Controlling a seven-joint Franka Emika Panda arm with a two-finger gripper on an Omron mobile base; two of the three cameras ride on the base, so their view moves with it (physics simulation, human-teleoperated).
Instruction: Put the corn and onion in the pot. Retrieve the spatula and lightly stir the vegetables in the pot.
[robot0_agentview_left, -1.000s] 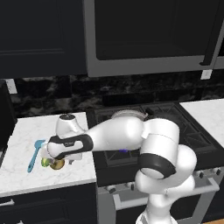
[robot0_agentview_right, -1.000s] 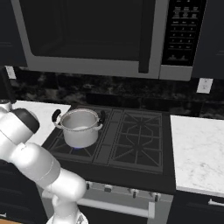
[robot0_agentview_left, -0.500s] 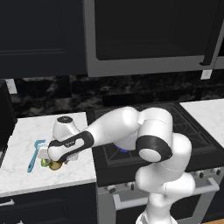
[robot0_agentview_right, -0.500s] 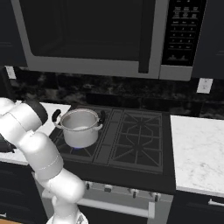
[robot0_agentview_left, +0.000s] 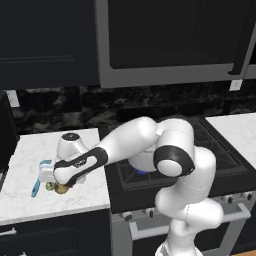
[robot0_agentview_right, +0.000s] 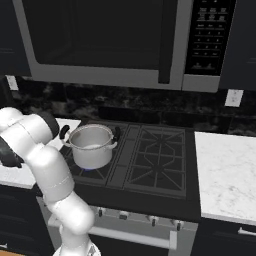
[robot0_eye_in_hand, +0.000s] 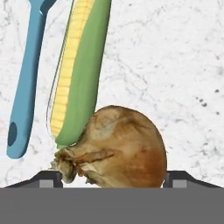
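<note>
On the white marble counter (robot0_agentview_left: 30, 200) left of the stove, the golden-brown onion (robot0_eye_in_hand: 118, 148) lies against the lower end of the yellow-green corn (robot0_eye_in_hand: 81, 70). The light-blue spatula (robot0_eye_in_hand: 26, 83) rests beside the corn. My gripper (robot0_eye_in_hand: 113, 179) is low over the onion and open, one fingertip on each side of it. From the left base camera, the gripper (robot0_agentview_left: 58, 185) hangs over the onion (robot0_agentview_left: 62, 189), with the spatula (robot0_agentview_left: 38, 180) just to its left. The steel pot (robot0_agentview_right: 92, 145) stands on the front left burner, apart from the gripper.
The black stove (robot0_agentview_right: 150, 165) lies right of the counter, with a microwave (robot0_agentview_right: 110, 40) above it. My arm stretches across the stove's left side towards the counter. More white counter (robot0_agentview_right: 225, 170) lies right of the stove. Dark cabinets (robot0_agentview_left: 45, 40) hang over the left counter.
The arm's elbow and upper links have swung forward and left across the stove. The hand has stayed over the onion and corn, sinking slightly.
</note>
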